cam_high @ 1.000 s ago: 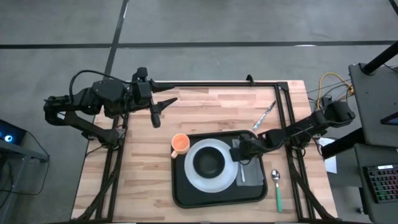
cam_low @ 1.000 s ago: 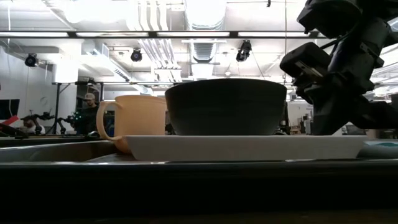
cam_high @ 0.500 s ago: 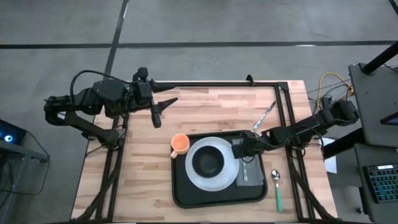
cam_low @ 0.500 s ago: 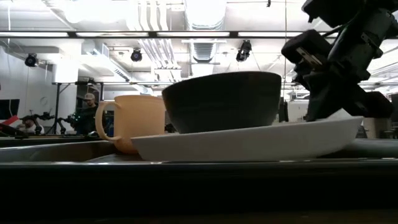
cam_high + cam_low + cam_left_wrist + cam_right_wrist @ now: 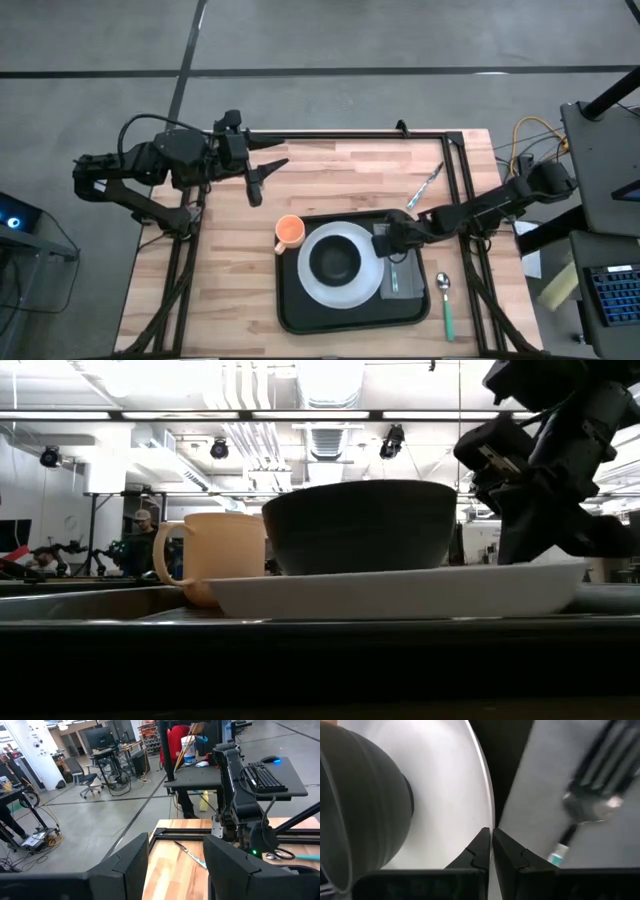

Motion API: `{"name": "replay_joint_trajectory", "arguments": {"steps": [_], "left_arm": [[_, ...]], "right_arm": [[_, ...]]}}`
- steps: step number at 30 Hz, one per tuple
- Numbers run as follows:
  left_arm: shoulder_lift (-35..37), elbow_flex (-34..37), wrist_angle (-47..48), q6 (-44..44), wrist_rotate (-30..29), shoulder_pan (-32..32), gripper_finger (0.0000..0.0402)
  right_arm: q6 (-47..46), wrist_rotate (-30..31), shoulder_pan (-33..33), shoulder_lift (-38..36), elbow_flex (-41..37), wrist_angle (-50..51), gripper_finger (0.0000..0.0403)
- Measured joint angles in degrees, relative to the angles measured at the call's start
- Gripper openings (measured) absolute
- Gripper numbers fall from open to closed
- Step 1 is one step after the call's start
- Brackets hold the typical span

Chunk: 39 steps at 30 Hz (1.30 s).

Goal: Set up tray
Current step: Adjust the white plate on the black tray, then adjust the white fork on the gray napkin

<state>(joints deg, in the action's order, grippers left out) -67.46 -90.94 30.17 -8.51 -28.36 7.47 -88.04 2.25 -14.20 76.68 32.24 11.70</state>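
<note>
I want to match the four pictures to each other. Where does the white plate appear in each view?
High view: plate lies on the tray, lower centre, under the bowl.
Low view: plate spans the middle, one side slightly raised.
Left wrist view: not in it.
Right wrist view: plate fills the left; the right gripper is shut on its rim.
Shared landmark: the bowl.

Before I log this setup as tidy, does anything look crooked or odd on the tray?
Yes. The white plate carrying the black bowl sits slightly tilted, its edge nearest the right claw raised off the tray. That claw is pinched shut on the plate's rim, so the plate isn't resting flat.
</note>
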Motion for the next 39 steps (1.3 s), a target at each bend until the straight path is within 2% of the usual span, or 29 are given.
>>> {"name": "replay_joint_trajectory", "arguments": {"steps": [6,12,24,35,39], "left_arm": [[0.00,0.00,-0.06,-0.92,0.00,0.01,0.0170],[0.00,0.00,-0.12,-1.03,0.00,0.00,0.0170],[0.00,0.00,-0.12,-1.90,0.01,0.01,0.0170],[0.00,0.00,0.02,-2.09,0.02,0.00,0.0170],[0.00,0.00,0.03,-1.97,0.02,0.00,0.0170]], "right_arm": [[1.07,-1.01,0.09,4.31,0.24,-3.84,0.0009],[5.00,-0.89,0.15,2.59,0.34,-3.95,0.0011],[3.55,0.59,1.23,1.49,0.36,-1.42,0.0082],[2.40,2.55,1.84,-5.70,0.34,6.98,0.0038],[-0.43,3.84,0.77,-9.10,0.34,13.25,0.0027]]}}
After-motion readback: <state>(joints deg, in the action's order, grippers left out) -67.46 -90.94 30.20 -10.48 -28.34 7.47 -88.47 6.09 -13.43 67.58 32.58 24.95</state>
